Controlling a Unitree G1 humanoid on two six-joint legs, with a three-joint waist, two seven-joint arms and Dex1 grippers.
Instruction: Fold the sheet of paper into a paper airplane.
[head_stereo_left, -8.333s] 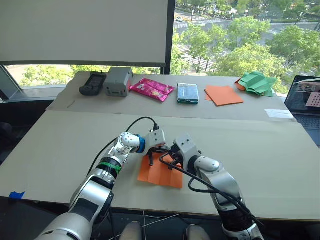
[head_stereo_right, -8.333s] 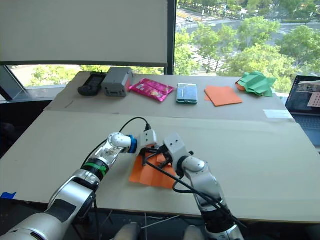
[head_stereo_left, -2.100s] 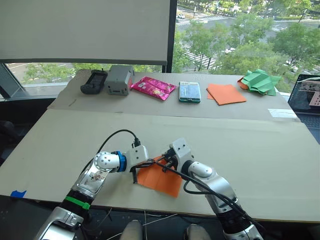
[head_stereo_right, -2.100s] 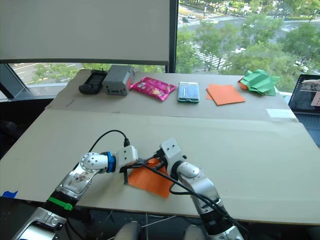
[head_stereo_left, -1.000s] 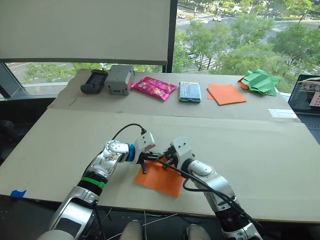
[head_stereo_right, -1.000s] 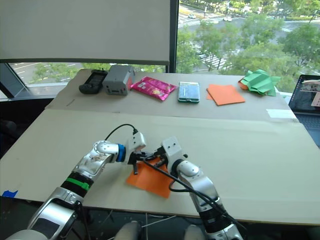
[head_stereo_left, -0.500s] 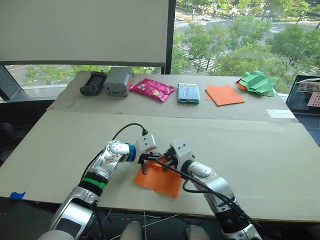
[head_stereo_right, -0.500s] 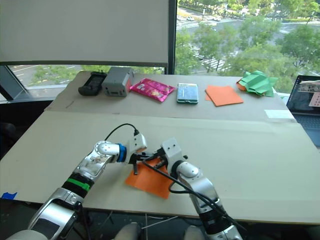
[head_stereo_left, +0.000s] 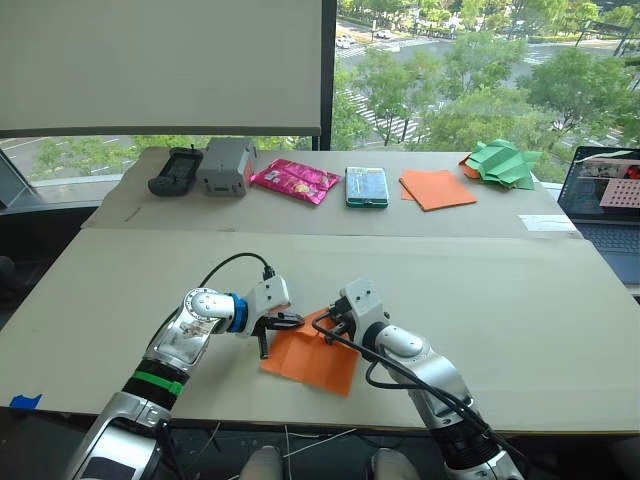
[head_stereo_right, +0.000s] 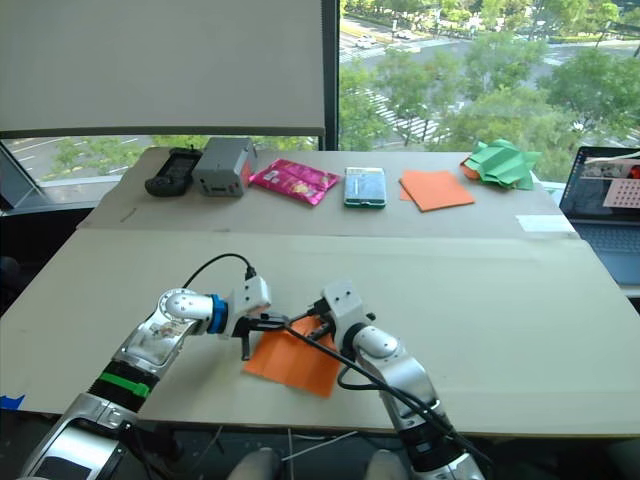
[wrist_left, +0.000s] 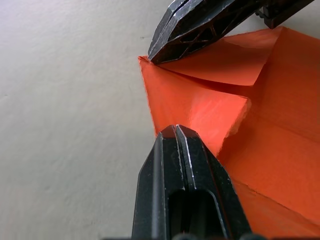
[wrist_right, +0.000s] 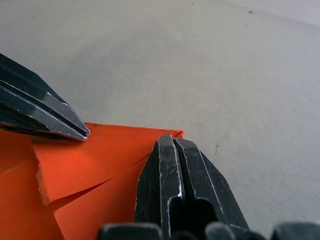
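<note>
lying flat near the front edge of the bench (head_stereo_left: 560, 330), the sheet of paper (head_stereo_left: 312, 358) is orange and already partly folded: in the wrist views we see one corner flap turned over onto the sheet, with a crease running across it. we find the left gripper (head_stereo_left: 270, 335) at the sheet's left edge and the right gripper (head_stereo_left: 333, 325) at its far edge, the two close together over the folded corner. in the left wrist view we see the left jaws pressed together, fingertips (wrist_left: 175, 134) resting on the folded flap; whether any paper is pinched between them we cannot tell. in the right wrist view the right jaws are likewise drawn together, fingertips (wrist_right: 169, 142) touching the sheet's edge just beside its corner, with nothing visibly caught between them. a black cable (head_stereo_left: 225, 268) loops above the left wrist. well beyond the sheet, along the far strip of the bench, we note from left to right a black handheld device (head_stereo_left: 169, 171), a grey box (head_stereo_left: 224, 166), a pink packet (head_stereo_left: 293, 180), a flat blue-green plastic box, a stack of orange sheets (head_stereo_left: 437, 188) and crumpled green paper (head_stereo_left: 503, 163). a laptop (head_stereo_left: 603, 195) stands at the far right edge.
</note>
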